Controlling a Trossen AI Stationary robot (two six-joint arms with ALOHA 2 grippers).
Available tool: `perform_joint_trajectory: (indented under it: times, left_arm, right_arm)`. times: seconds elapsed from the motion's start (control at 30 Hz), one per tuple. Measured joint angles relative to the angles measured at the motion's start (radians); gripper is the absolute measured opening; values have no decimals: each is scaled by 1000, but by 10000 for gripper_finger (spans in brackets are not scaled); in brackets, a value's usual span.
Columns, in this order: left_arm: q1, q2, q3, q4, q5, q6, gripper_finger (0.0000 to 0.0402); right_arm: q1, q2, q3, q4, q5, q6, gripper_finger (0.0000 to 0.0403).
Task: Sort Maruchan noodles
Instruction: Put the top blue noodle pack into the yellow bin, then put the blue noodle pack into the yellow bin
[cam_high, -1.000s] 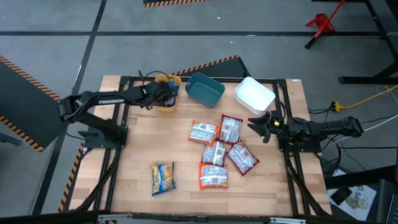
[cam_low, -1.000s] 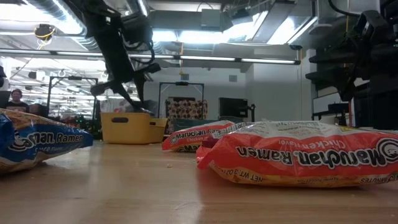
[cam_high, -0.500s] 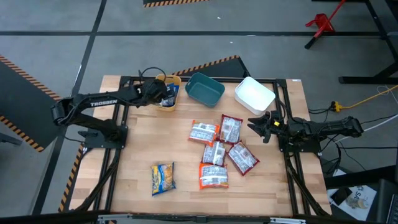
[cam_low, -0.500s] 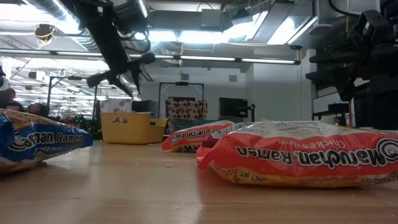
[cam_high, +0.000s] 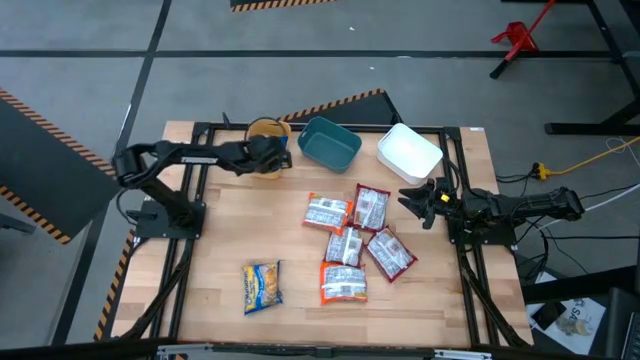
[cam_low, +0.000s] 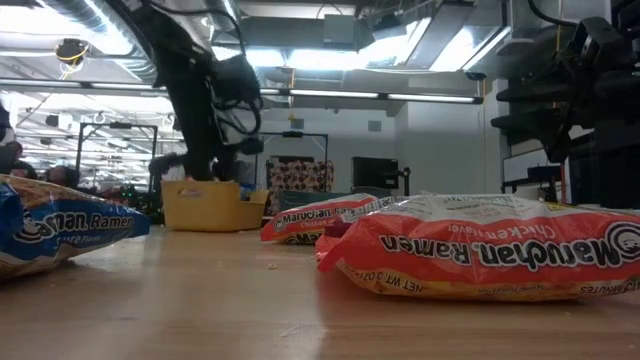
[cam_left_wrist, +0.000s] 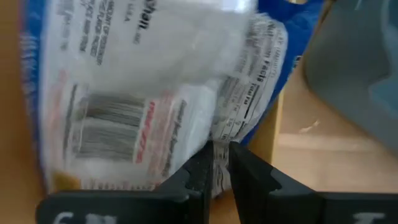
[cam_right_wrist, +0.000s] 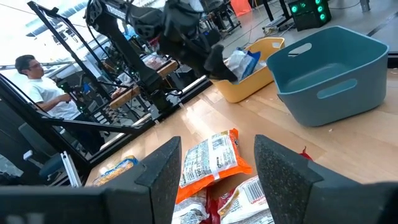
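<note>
My left gripper (cam_high: 270, 157) reaches over the yellow bin (cam_high: 262, 130) at the table's far side and is shut on a blue-and-white noodle packet (cam_left_wrist: 143, 93). The right wrist view shows that packet (cam_right_wrist: 241, 61) at the bin's (cam_right_wrist: 255, 84) opening. Five orange or dark red packets lie flat in a cluster mid-table (cam_high: 355, 243). A blue-and-yellow packet (cam_high: 262, 285) lies alone nearer the near edge. My right gripper (cam_high: 420, 201) waits open at the table's right side, its fingers (cam_right_wrist: 165, 168) pointing at the cluster. My left gripper pinches the blue-and-white packet by a crimped edge (cam_left_wrist: 219, 148) between its two fingers. The packet's barcode face is turned to the wrist camera. It sits in the yellow bin's opening and stands above the rim; whether it rests on the bin I cannot tell.
A teal bin (cam_high: 329, 142) and a white bin (cam_high: 408, 150) stand right of the yellow one along the far edge. Bare wood lies between the lone packet and the left arm's base. A seated person (cam_right_wrist: 31, 78) is in the room beyond the table.
My left gripper came down into the yellow bin while the arm's elbow swung in toward the table. It closed on the packet.
</note>
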Motion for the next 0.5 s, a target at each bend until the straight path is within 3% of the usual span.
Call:
perform_joint_trajectory:
  times: [0.17,0.3,0.5]
  left_arm:
    - [0,13,1,0,35,-1,45]
    - [1,-69,-1,-6,39,15,45]
    - [1,-212,-1,-6,-63,49,45]
  right_arm:
    - [0,0,0,0,0,0,191]
    - [0,0,0,0,0,0,191]
    - [0,0,0,0,13,0,191]
